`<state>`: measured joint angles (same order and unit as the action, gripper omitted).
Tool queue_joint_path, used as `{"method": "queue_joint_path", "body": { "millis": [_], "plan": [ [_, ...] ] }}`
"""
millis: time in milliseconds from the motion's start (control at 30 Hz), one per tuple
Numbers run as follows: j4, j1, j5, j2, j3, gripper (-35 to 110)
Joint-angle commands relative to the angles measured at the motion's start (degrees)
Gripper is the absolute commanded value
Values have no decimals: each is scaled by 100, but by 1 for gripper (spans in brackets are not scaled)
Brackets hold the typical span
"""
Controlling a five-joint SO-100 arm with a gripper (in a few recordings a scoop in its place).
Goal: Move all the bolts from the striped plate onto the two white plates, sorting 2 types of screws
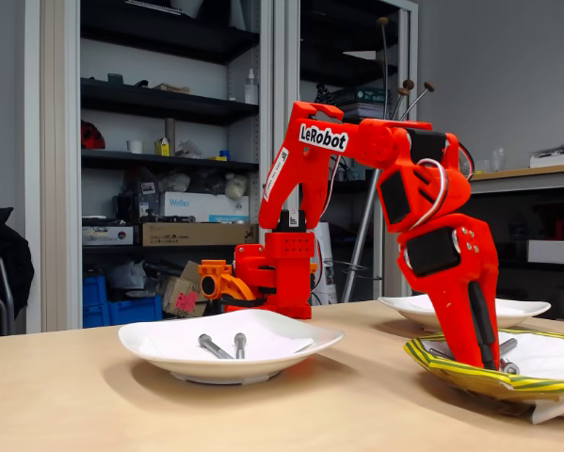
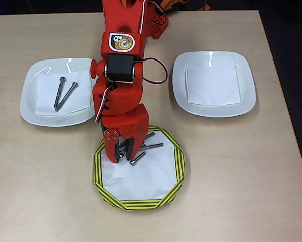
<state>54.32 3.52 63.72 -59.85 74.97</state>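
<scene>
The red arm (image 1: 376, 179) is seen bent over, its gripper (image 1: 484, 363) lowered into the striped plate (image 1: 460, 375) at the near right. A few bolts (image 1: 507, 356) are seen just beside the fingers. Two long bolts (image 1: 223, 346) lie on the white plate (image 1: 169, 353) at the left. Another white plate (image 1: 522, 311) is set farther back on the right.

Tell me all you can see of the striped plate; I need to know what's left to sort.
The striped plate is shallow and paper-like, with a white centre and a yellow-and-dark striped rim. It sits at the right edge of the overhead view, partly cut off. Several grey bolts cluster at its upper part, where the gripper reaches down among them.
</scene>
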Motion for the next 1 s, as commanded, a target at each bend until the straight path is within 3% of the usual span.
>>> {"method": "queue_joint_path", "body": {
  "millis": [0, 400, 633, 767, 967],
  "plan": [
    [9, 141, -105, -281, 9, 7],
    [79, 44, -229, -185, -141, 6],
    [439, -114, -158, 53, -1318, 7],
    [870, -360, 211, 378, -2153, 8],
    [721, -650, 958, 606, -2232, 8]
  ]
}}
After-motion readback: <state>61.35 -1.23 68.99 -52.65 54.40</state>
